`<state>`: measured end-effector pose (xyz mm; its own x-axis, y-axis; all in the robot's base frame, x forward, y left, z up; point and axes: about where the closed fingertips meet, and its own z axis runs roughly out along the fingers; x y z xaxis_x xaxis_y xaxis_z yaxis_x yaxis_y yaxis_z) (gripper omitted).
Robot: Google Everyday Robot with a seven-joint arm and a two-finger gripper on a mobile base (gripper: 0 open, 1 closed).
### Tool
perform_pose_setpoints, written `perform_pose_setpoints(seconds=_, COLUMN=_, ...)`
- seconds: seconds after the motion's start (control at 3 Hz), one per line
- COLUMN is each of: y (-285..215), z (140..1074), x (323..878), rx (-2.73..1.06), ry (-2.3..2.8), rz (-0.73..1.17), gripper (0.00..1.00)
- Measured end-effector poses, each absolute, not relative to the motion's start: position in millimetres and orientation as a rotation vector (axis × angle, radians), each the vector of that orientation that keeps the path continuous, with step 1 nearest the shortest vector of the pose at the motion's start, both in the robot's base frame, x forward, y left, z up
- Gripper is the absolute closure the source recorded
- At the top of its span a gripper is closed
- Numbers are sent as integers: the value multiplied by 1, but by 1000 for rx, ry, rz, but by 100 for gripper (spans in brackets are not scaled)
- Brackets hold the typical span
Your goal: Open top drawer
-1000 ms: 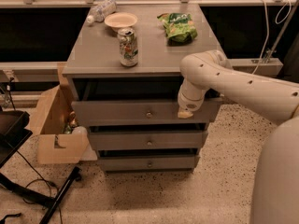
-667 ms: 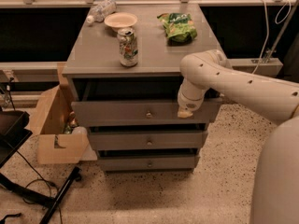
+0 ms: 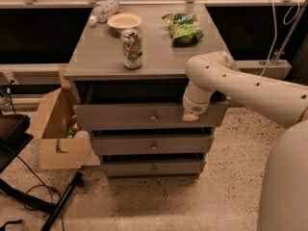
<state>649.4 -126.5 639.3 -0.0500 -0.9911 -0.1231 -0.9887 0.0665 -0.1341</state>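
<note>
The grey cabinet has three drawers. The top drawer has the tallest front panel and a small brass knob. It stands pulled out a little, with a dark gap above its front. My gripper is at the right end of the top drawer's front, at its upper edge, right of the knob. The white arm comes in from the right and hides the drawer's right corner. The two lower drawers are pushed in.
On the cabinet top stand a soda can, a white bowl, a plastic bottle and a green snack bag. An open cardboard box sits on the floor at the left, next to a black stand.
</note>
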Motion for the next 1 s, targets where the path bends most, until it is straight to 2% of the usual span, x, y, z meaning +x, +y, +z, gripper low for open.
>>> perform_pose_setpoints(seconds=1.0, y=-127, z=639, x=649, rx=-2030, ry=2153, rz=-20, gripper=100)
